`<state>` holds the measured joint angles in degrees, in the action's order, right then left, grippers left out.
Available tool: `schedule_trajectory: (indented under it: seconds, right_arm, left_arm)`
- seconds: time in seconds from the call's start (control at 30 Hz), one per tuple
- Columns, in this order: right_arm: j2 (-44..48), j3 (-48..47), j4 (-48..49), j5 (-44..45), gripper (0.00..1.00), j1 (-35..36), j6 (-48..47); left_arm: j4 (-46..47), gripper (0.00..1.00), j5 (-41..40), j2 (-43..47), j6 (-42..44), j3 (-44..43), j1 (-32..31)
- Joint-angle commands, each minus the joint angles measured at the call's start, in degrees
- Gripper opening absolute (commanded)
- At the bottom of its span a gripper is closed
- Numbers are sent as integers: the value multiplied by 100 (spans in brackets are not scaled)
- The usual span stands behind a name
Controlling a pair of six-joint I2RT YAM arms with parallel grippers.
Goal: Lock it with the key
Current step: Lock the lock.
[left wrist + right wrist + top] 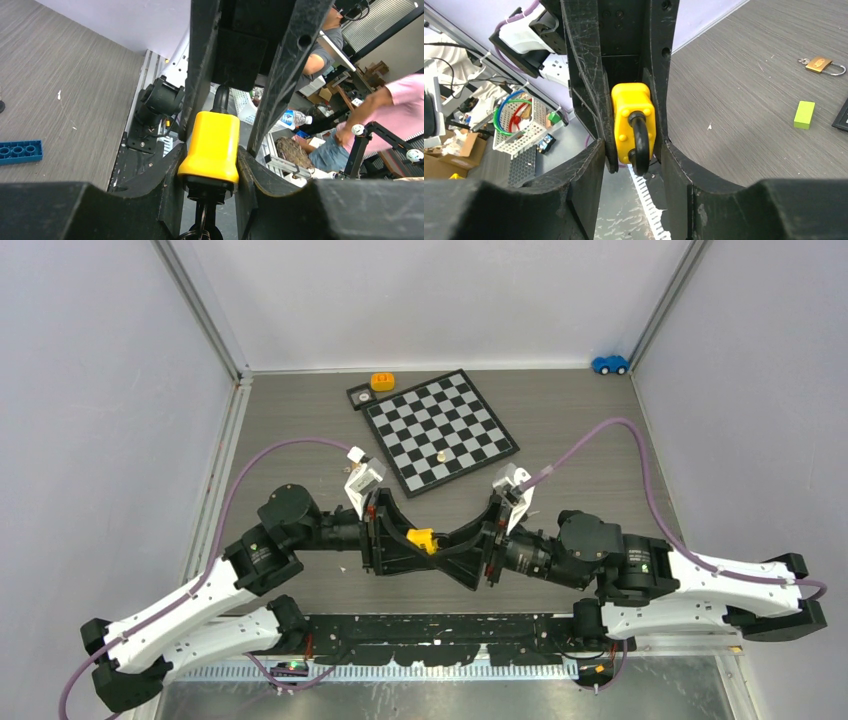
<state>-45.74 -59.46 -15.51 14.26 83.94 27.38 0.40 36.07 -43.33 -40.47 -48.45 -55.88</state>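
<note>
We see a grey wood-grain table [600,440] closed in by pale walls. Toward its far side, a black-and-white chessboard [440,430] lies turned at an angle. A small black-framed tile [360,395] sits just beside its far left corner, an orange block [382,381] just beyond that, and a blue toy car [609,364] at the far right corner. The wrist views also show a flat blue toy brick [20,151], a brass padlock [819,65] lying on its side, and a lime-green block [805,114] near it, all directly on the tabletop.
</note>
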Motion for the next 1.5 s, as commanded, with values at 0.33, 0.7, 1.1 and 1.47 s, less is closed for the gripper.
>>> schedule_trajectory:
  seconds: [0.33, 0.7, 1.1, 1.47]
  right_arm:
    - [109, -78, 354, 152, 45, 35, -49]
    - [228, -58, 370, 188, 44, 35, 22]
    - [-50, -370, 176, 153, 0, 35, 91]
    - [-361, -1376, -1319, -230, 1, 33, 48]
  left_arm:
    - [736, 0, 239, 88, -110, -33, -11]
    - [715, 0, 276, 125, -109, -25, -9]
    - [811, 57, 837, -90, -224, -170, -11]
    - [-97, 79, 1452, -245, 206, -625, -11]
